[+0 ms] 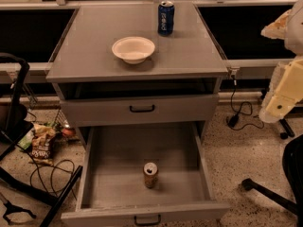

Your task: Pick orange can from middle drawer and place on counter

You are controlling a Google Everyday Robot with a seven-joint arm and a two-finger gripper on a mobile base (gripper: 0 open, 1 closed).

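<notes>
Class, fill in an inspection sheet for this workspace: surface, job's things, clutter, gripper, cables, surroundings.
Surface: counter, grey, bearing a white bowl and a blue can.
Job's things: orange can upright on the floor of the open middle drawer, apart from its walls.
Clutter: snack bag on the floor, left.
Gripper: gripper at the right edge, beside the cabinet, far from the orange can.
Cables: black cable on the floor, right; loose cord, left.
Surroundings: speckled floor; black chair base, right.
</notes>
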